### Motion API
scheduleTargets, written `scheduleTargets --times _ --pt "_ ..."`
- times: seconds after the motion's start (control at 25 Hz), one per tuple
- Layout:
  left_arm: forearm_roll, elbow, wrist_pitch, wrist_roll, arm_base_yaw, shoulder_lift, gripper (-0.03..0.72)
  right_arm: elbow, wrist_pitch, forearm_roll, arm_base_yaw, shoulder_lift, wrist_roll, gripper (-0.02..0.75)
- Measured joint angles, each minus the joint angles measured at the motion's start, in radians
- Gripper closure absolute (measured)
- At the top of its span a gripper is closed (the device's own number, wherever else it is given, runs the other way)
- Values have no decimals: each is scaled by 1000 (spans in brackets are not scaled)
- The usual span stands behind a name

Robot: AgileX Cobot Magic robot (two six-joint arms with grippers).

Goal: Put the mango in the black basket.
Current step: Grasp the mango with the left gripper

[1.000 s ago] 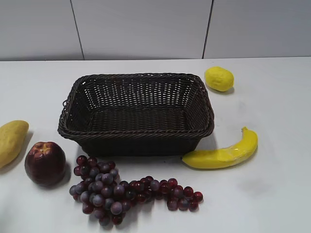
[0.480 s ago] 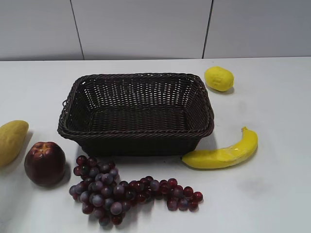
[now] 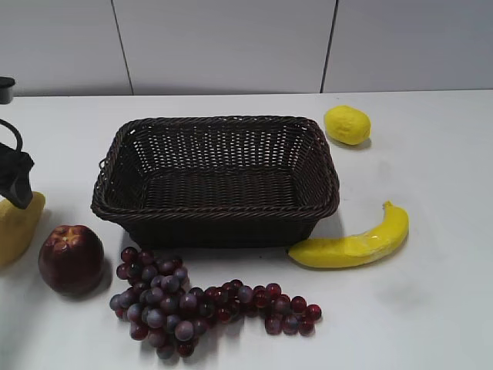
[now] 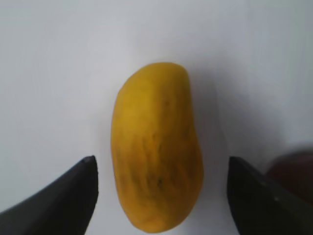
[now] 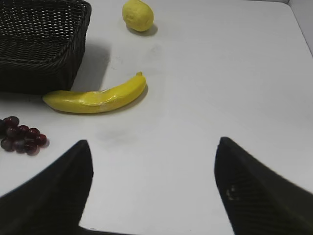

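While black basket (image 3: 216, 179) sits empty, left pincer (image 4: 159, 169) spread around mango (image 4: 156, 147) (right pincer (image 5: 154, 178) spread).

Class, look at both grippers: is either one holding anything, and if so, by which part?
Nothing is held. The left gripper is open, its fingers apart on either side of the mango. The right gripper is open over bare table.

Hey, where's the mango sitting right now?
The mango lies on the white table at the exterior view's far left edge, beside the red apple, left of the black basket, under the open left gripper.
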Motion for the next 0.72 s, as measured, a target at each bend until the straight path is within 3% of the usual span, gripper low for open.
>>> scheduleTargets --times 0.72 --pt "-1 -7 -76 2 0 191 66 0 1 0 0 0 0 145"
